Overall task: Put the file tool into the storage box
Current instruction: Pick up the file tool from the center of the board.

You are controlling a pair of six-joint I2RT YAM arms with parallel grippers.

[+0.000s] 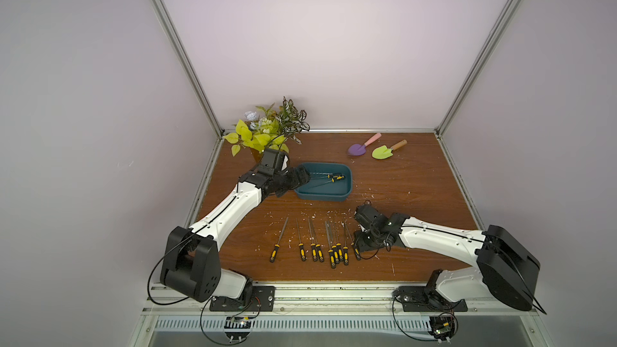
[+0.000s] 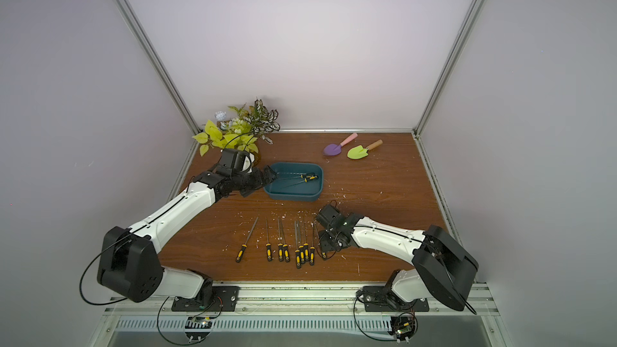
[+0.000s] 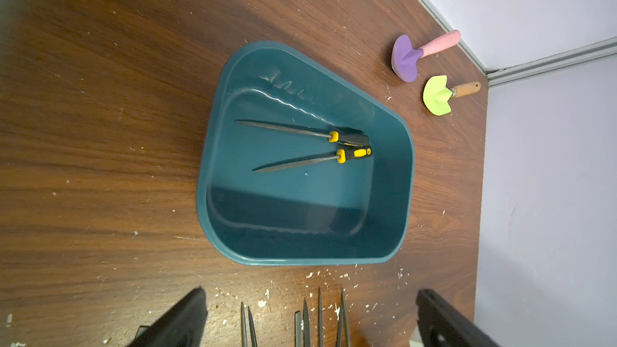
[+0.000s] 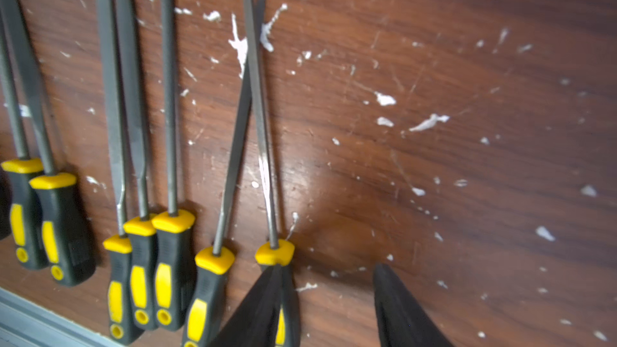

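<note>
File (image 4: 265,161) at row's (image 1: 313,250) 3 o'clock end: likely light, stiff; rubbery handle (image 4: 275,252) suits grasping. Right gripper (image 4: 329,268) spread at handle, not closed on it; left gripper (image 3: 310,292) spread, empty.

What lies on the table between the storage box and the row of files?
Only bare table with white flecks separates the storage box and the row of files, in both top views.

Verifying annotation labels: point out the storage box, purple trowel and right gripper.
storage box (image 1: 320,196): in a top view, front wall.
purple trowel (image 1: 356,150): in a top view, blade.
right gripper (image 4: 329,267): right wrist view, midway between fingertips.
</note>
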